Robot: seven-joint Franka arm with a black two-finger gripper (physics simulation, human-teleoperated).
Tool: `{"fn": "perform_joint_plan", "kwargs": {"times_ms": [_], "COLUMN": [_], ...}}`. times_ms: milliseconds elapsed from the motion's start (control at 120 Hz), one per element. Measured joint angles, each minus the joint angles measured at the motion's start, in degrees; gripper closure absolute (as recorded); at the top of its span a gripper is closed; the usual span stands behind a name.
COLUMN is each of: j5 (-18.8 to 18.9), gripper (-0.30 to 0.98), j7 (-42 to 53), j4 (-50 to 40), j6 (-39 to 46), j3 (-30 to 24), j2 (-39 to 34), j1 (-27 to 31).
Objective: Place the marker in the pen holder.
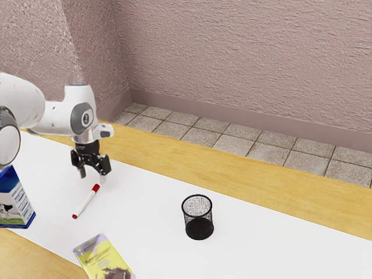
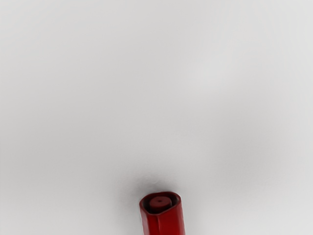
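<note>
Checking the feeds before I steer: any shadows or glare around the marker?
Wrist view: soft grey shadow around the marker, faint pale patch on the white surface; exterior view: fairly even light, no strong glare, no clear shadow beside the marker.

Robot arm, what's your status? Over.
Gripper open. Marker lying flat near it, outside the pen holder. Yellow card beside the route, seemingly not blocking.

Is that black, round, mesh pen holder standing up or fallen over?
Standing up: the pen holder has its open rim above its dark base.
</note>
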Motion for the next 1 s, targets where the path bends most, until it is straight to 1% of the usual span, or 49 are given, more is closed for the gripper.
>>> {"fn": "perform_joint_plan", "kwargs": {"times_ms": [258,342,408,550,583,658,733,767,825,883,942,1000], "j5": [-1.41,-1.52,-1.60,-1.69,-1.66,-1.60,-1.79,-1.91,-1.95,-1.88,-1.79,-1.70], "gripper": [0.02,0.05,0.12,0.36,0.34,0.27,0.26,0.30,0.45,0.55,0.60,0.58], "j7": [1.49,1.88,2.14,2.60,2.68,2.76,2.89,3.02,3.23,3.34,3.38,3.41], "j4": [-2.72,-3.12,-3.25,-3.47,-3.60,-3.71,-3.74,-3.75,-3.75,-3.76,-3.76,-3.75], "j6": [5.29,6.00,6.39,6.87,6.97,7.13,7.17,7.19,7.28,7.31,7.31,7.36], "j3": [0.01,-0.02,0.00,0.00,0.01,0.04,0.06,0.06,0.04,0.03,0.03,0.03], "j2": [1.04,1.00,0.98,0.95,0.91,0.86,0.70,0.63,0.55,0.53,0.52,0.57], "j1": [-0.29,-0.59,-0.78,-0.74,-0.71,-0.61,-0.56,-0.55,-0.57,-0.58,-0.57,-0.57]}}
